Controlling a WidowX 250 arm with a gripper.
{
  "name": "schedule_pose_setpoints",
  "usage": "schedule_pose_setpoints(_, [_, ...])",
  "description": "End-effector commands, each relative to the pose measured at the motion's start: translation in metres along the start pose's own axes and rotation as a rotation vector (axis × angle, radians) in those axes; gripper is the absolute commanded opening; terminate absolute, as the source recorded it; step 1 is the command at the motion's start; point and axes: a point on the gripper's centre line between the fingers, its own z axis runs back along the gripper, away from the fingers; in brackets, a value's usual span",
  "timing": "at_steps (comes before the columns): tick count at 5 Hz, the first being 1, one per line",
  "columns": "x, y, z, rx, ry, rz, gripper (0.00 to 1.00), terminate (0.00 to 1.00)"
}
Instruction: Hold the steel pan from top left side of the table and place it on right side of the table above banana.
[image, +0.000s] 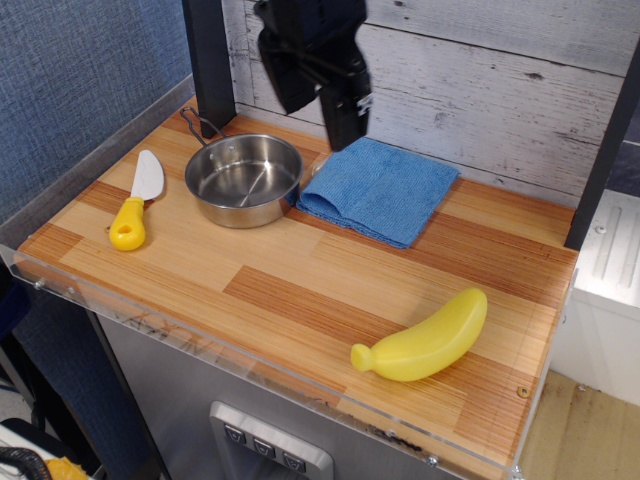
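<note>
A bench (300, 290) of striped light and reddish-brown planks, edged by a clear plastic rim on a grey metal base, stands against a whitewashed plank wall (500, 90), with blue textured wall (80, 80) to the side and a black post (210, 60) at the rear corner. Nearest the camera, far below and to the right of the pincer (317, 105), lies the banana (425, 342), bright yellow, chubby and curved, close to the front rim and apart from everything else. Farther back, below and well to the left of the pincer, a toy knife (135, 200) with a yellow handle and white blade lies flat on the planks. Just below the pincer and slightly to its left sits the steel pan (243, 178), round, shiny and silver, upright and empty, its thin wire loop handle pointing back toward the black post. Directly below and to the right of the pincer lies a folded blue cloth (378, 188), its near-left edge just beside the pan's rim; whether they touch cannot be told. The pincer itself is black, hangs above the bench in front of the plank wall, clear of all objects, with its two fingers spread apart and nothing between them. The space between pincer and pan is unobstructed.
</note>
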Motion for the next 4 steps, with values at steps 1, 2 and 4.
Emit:
schedule_pose_setpoints(1, [-0.010, 0.026, -0.018, 0.022, 0.024, -0.014, 1.00, 0.00])
schedule_pose_setpoints(2, [-0.013, 0.036, -0.030, 0.021, 0.038, -0.011, 1.00, 0.00])
schedule_pose_setpoints(4, [-0.023, 0.048, -0.054, 0.014, 0.084, -0.033, 1.00, 0.00])
